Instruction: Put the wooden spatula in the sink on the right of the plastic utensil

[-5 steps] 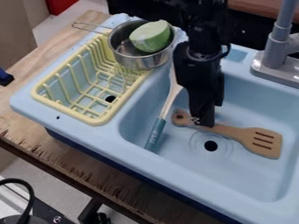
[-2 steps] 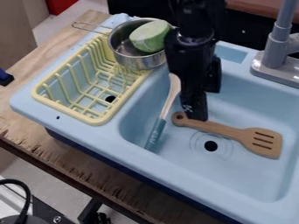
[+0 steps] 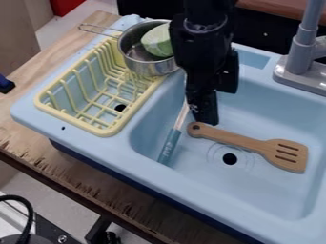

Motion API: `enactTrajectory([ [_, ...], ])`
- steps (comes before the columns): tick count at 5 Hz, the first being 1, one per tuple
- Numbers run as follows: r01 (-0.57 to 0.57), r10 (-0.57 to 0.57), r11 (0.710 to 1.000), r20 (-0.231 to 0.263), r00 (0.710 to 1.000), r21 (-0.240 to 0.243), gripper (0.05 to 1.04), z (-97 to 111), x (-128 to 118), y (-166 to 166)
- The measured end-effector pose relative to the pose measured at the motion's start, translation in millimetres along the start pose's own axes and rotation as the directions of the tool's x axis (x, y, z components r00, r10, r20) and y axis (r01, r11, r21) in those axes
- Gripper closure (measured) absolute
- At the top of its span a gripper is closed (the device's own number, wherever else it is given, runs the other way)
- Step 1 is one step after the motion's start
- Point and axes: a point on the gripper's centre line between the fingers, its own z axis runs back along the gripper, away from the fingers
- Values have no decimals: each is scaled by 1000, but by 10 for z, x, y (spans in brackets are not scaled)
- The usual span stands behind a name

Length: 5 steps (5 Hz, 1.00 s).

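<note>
Drawing back from the drain [image 3: 229,159], the claw [image 3: 205,117] has left the spatula [image 3: 245,142] unmoved in the sink [image 3: 191,189], its blade right of the drain. The utensil [image 3: 168,147] lies left of the drain, so placement looks done; whether the claw is apart or together, I cannot tell.
</note>
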Motion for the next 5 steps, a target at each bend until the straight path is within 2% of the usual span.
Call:
enactTrajectory([
  [1, 81, -82, 996, 33, 996, 27, 83, 42, 56, 64],
  [2, 319, -321, 947, 46, 946, 45, 83, 102, 154, 154],
  [3, 541, -541, 841, 3, 841, 32, 83, 172, 292, 205],
  [4, 652, -650, 758, -42, 758, 25, 83, 240, 457, 218],
  [5, 649, -647, 760, -42, 761, 42, 83, 280, 647, 241],
])
